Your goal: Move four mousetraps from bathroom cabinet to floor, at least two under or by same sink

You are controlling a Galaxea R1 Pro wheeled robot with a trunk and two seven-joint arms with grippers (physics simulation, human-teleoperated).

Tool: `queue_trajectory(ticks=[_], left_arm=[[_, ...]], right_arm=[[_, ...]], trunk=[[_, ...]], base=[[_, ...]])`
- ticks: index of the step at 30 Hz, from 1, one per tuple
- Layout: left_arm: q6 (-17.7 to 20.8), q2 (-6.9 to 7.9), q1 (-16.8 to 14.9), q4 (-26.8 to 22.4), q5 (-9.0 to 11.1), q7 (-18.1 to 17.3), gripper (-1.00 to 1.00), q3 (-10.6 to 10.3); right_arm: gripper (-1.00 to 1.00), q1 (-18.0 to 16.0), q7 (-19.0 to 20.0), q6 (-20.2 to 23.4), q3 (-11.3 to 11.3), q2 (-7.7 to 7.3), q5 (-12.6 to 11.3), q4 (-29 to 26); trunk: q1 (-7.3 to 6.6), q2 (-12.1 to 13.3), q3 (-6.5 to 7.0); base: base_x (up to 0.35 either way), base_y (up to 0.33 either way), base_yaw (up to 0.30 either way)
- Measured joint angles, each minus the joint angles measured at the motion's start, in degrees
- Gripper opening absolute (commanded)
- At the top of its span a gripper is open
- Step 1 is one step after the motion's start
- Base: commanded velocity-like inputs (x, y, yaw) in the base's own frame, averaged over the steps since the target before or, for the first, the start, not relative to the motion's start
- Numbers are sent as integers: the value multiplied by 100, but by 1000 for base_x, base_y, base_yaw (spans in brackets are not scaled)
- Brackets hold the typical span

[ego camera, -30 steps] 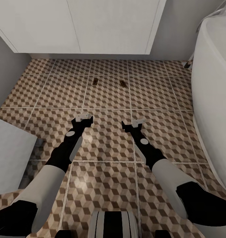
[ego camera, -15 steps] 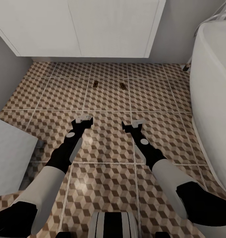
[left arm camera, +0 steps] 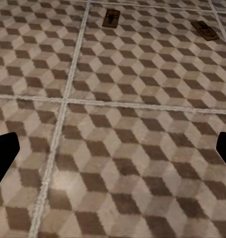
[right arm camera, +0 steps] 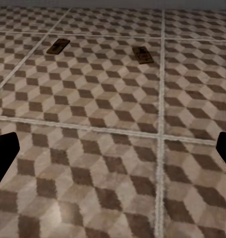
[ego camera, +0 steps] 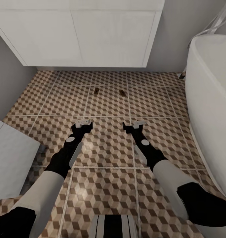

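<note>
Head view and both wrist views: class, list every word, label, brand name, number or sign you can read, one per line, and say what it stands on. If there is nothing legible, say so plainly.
No readable text in any view.
Two mousetraps: dark marks, no letters to be made out.
White vanity unit: plain fronts.
Bathroom floor: cube pattern only.
Bathtub: plain white.
Left gripper and right gripper: unmarked.

White bathtub (ego camera: 208, 99) at the right, grey wall (ego camera: 174, 36) behind, pale grey slab (ego camera: 10, 162) at the left.
</note>
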Motion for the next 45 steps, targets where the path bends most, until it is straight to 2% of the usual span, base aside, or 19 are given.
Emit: queue_trajectory(ticks=[8,24,36,45], left_arm=[[-2,15,263,23,-5,-6,100,2],[-32,21,881,-11,-9,-7,100,0],[-56,28,1256,-201,-14,-6,100,-4],[-29,38,1324,-411,-14,-6,100,-6]], right_arm=[[100,162,5,-1,6,-24,9,7],[100,736,24,-33,4,-28,15,-2],[100,988,21,-574,0,-29,19,-8],[100,1016,20,-637,0,-29,16,-16]], trunk=[[-21,11,177],[-62,32,532],[-93,48,798],[-116,60,998]], base=[[0,0,0],[0,0,0],[0,0,0],[0,0,0]])
